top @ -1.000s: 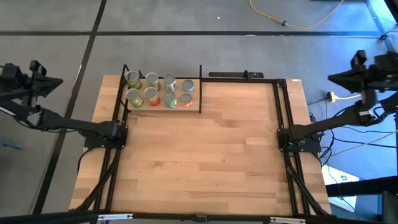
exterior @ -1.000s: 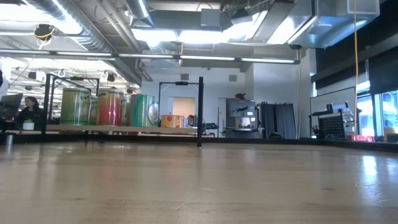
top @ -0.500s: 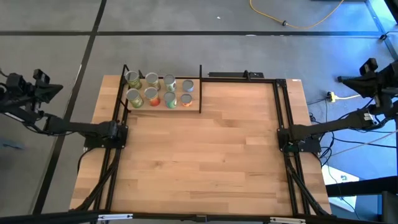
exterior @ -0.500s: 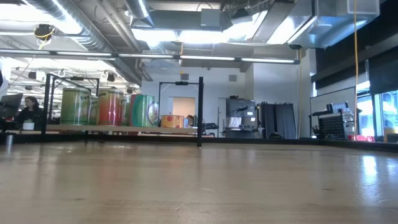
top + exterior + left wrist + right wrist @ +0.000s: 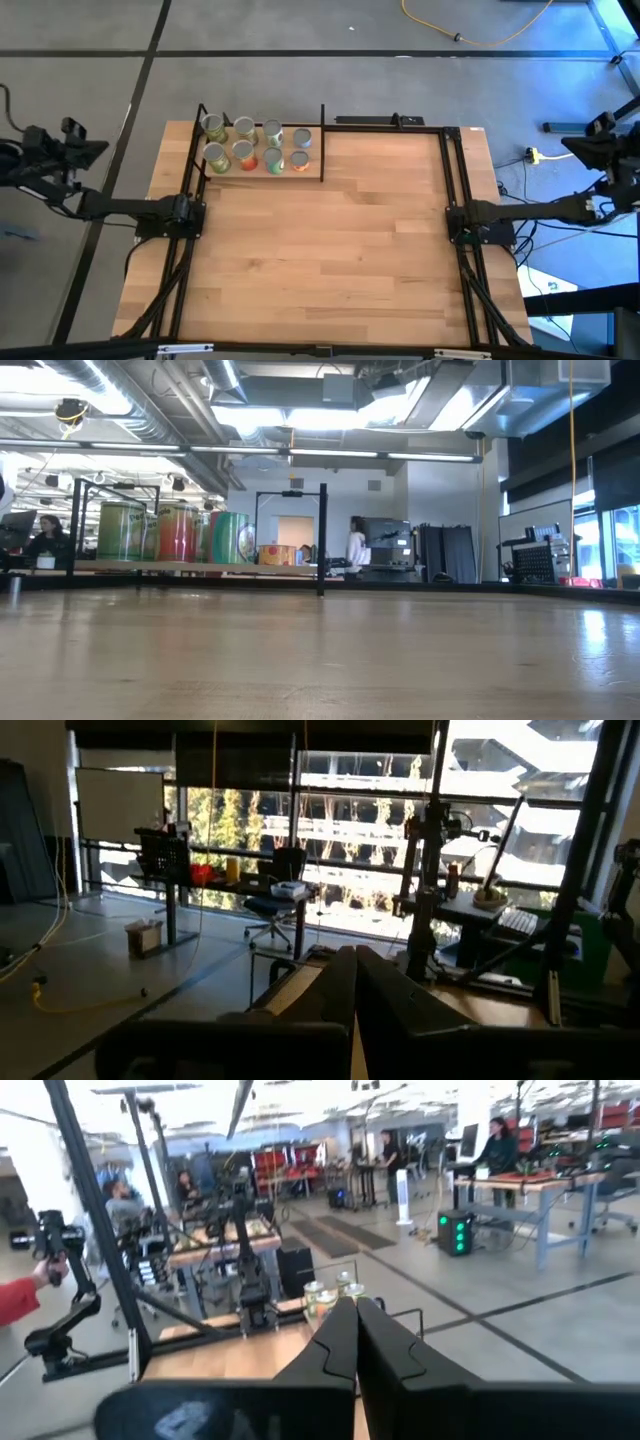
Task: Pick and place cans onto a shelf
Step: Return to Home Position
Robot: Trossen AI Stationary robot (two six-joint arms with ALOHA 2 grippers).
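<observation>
Cans point(image 5: 256, 146), eight: standing in two rows of four on the shelf point(image 5: 262, 179), which is sitting at the far left corner of the table point(image 5: 330, 260). Left gripper point(image 5: 355, 955): hovering off the table's left edge, fingers pressing together, gripping nothing. Right gripper point(image 5: 355, 1305): hovering beyond the right edge, fingers likewise pressing together, empty. Both are hanging well apart from the cans.
</observation>
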